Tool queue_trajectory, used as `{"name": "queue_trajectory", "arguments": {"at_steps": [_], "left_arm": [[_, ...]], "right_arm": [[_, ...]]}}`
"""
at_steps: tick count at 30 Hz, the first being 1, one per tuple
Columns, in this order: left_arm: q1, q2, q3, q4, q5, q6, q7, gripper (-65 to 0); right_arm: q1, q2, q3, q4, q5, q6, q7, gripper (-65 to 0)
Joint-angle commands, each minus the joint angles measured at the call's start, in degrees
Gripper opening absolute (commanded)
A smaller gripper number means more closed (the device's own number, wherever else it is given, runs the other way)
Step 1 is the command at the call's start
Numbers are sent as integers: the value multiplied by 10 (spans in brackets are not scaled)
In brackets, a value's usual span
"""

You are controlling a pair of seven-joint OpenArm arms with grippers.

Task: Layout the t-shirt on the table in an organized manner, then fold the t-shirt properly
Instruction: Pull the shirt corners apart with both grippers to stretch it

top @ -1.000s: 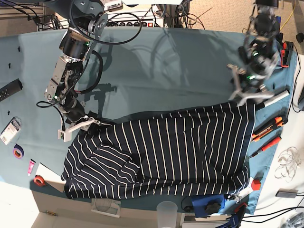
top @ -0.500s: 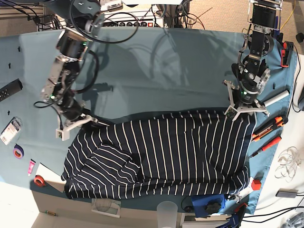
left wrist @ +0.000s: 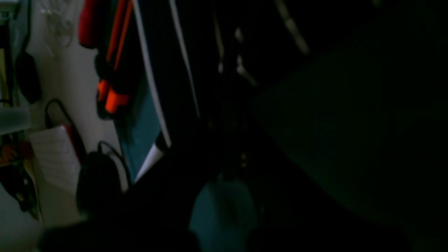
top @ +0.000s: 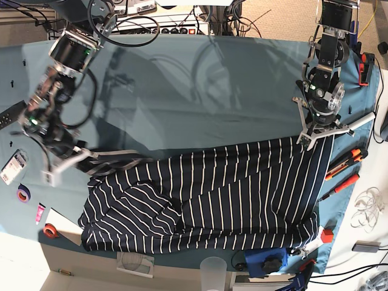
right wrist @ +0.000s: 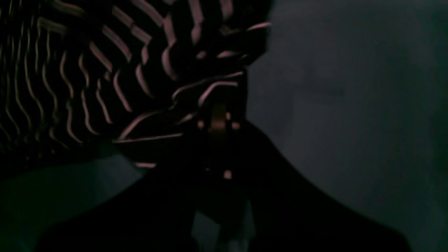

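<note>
A: What covered the table [top: 200, 79]?

B: Plain teal cloth, smooth. The shirt [top: 218, 200] lay along its near half, soft dark navy fabric with thin white stripes, rumpled at the left.

A: And the jaws?

B: The left gripper [top: 319, 134] was clenched on the shirt's far right corner. The right gripper [top: 85, 159] was pinched on the bunched far left corner, stripes puckering there.

A: Any writing?

B: None readable.
</note>
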Motion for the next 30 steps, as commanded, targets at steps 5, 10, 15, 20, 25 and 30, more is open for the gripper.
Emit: {"name": "queue_trajectory", "arguments": {"at_steps": [5,10,15,20,25,30], "left_arm": [[-6,-8,-3,63,5,4,52,-650],[-6,-8,-3,120,-44,5,116,-470],[6,-8,-4,162,-91,18,151,-423],[47,-8,-8,183,-97,19,163,-423],[85,-8,-55,212,-181,48,161,-423],[97,1,-150,221,-316,30,112,-423]], "right_arm": [[-16,9,83,12,117,60,-28,-650],[-59,10,151,37,179,99,-70,-650],[-114,14,184,113,196,99,-70,-650],[-170,35,187,162,197,99,-70,-650],[-203,40,205,180,198,99,-71,-650],[-213,40,249,180,198,99,-88,-650]]}}
